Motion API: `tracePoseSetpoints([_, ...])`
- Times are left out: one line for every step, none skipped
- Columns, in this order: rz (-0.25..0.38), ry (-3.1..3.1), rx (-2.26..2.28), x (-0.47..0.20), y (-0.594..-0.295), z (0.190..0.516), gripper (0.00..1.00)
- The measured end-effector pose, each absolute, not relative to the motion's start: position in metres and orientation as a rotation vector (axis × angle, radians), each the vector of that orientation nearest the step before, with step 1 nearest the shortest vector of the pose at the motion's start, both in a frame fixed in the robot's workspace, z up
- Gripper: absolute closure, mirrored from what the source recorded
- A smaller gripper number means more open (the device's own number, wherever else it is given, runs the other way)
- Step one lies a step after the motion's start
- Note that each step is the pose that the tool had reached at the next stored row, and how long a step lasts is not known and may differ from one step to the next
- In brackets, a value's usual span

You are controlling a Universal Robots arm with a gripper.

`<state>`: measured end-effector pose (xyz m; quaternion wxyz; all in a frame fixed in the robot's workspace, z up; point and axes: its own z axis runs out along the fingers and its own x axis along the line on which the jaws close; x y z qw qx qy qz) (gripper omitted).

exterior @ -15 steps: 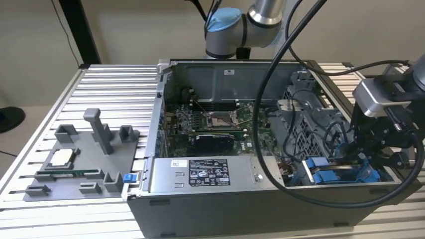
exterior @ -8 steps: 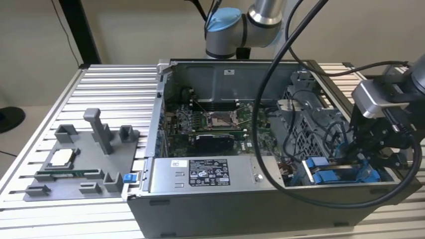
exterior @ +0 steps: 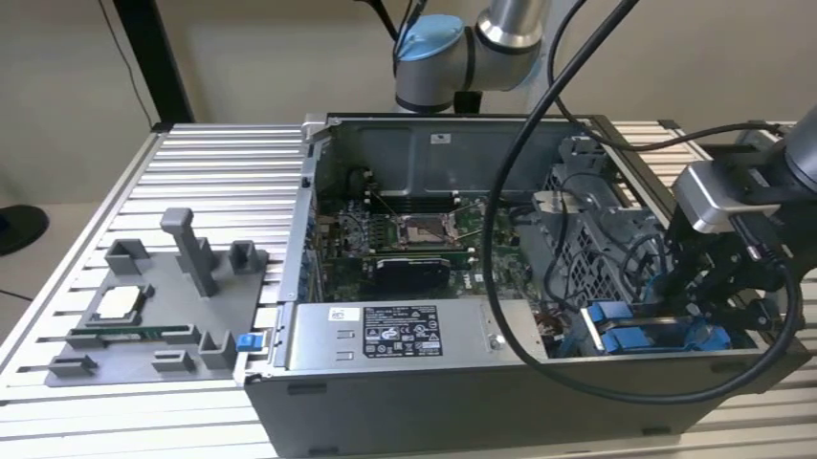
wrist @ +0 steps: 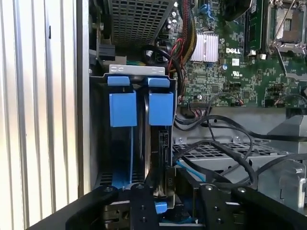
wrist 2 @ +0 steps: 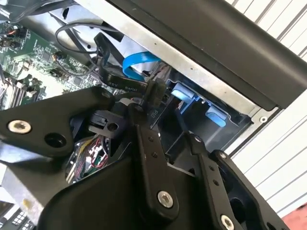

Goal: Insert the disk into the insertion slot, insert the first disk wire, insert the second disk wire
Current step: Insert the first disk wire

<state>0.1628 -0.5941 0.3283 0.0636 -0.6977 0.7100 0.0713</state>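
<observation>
A black label (exterior: pixel 383 341), densely covered with white print and small marks, is seen on the grey power-supply box (exterior: pixel 466 337) in the exterior view; its lines cannot be made out there. A small white sticker (exterior: pixel 441 137) is fixed to the case's back wall (exterior: pixel 396 158). In the first wrist view, a white maker's logo (wrist: pixel 233 50) is printed on the green motherboard (wrist: pixel 216 76). In the second wrist view, short white characters, possibly a voltage marking, are carried on the black wire plug (wrist 2: pixel 123 85).

Slot (wrist: pixel 136 69) grey metal, tabs (wrist: pixel 123 109) bright blue. Beside slot: motherboard (wrist: pixel 225 72) green, cage (wrist: pixel 139 24) grey, perforated. Cable (exterior: pixel 495 225) black. Table (wrist: pixel 43 120) silver, ribbed.
</observation>
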Motion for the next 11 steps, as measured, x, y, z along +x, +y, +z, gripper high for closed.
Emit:
tracePoseSetpoints([0.219, 2.146, -2.108, 0.163, -0.594, 0.329, 0.0])
tracePoseSetpoints([0.221, 2.147, -2.109, 0.163, -0.594, 0.33, 0.0])
tracePoseSetpoints([0.223, 2.148, -2.109, 0.163, -0.594, 0.332, 0.0])
tracePoseSetpoints([0.224, 2.148, -2.11, 0.163, -0.594, 0.334, 0.0])
tracePoseSetpoints([0.224, 2.149, -2.11, 0.163, -0.594, 0.336, 0.0])
tracePoseSetpoints([0.224, 2.149, -2.11, 0.163, -0.594, 0.338, 0.0])
tracePoseSetpoints([0.225, 2.149, -2.11, 0.163, -0.594, 0.34, 0.0])
tracePoseSetpoints([0.225, 2.149, -2.11, 0.163, -0.594, 0.343, 0.0])
tracePoseSetpoints([0.225, 2.149, -2.11, 0.163, -0.594, 0.346, 0.0])
tracePoseSetpoints([0.225, 2.149, -2.11, 0.163, -0.594, 0.348, 0.0])
tracePoseSetpoints([0.224, 2.149, -2.11, 0.163, -0.594, 0.35, 0.0])
